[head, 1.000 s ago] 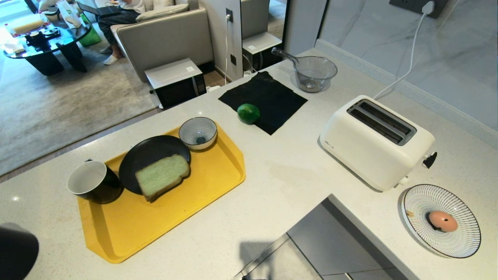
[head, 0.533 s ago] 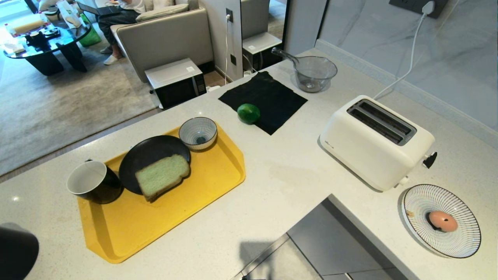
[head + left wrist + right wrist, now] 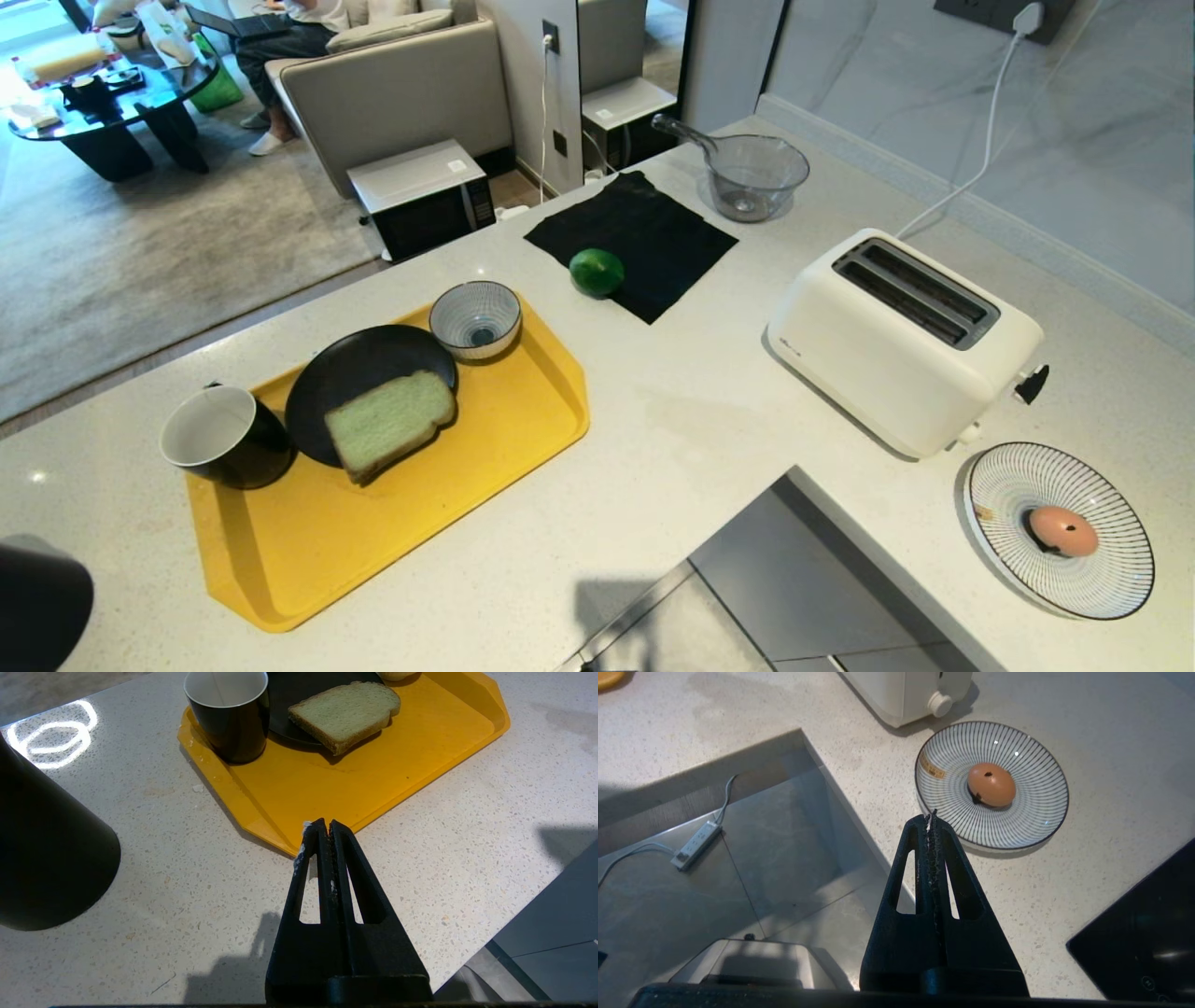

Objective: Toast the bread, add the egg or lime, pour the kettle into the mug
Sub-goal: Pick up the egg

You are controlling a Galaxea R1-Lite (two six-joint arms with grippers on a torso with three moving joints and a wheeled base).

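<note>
The pale green bread [image 3: 390,422] lies on a black plate [image 3: 345,369] on a yellow tray [image 3: 504,425], beside the black mug [image 3: 219,448]. The lime [image 3: 597,272] rests at the edge of a black cloth [image 3: 644,233]. The pinkish egg [image 3: 1062,531] sits on a striped plate [image 3: 1102,569] near the white toaster [image 3: 901,341]. The black kettle [image 3: 37,607] shows at the near left corner. Neither arm is in the head view. My left gripper [image 3: 325,823] is shut and empty above the counter near the tray's [image 3: 373,779] corner. My right gripper [image 3: 932,816] is shut, empty, near the egg's [image 3: 990,784] plate [image 3: 1031,812].
A striped bowl [image 3: 475,317] stands on the tray's far end. A clear measuring jug [image 3: 752,173] sits at the back. The counter has a cut-out [image 3: 747,588] at the front with a power strip [image 3: 696,844] on the floor below. A black cooktop [image 3: 1143,947] lies beside the egg's plate.
</note>
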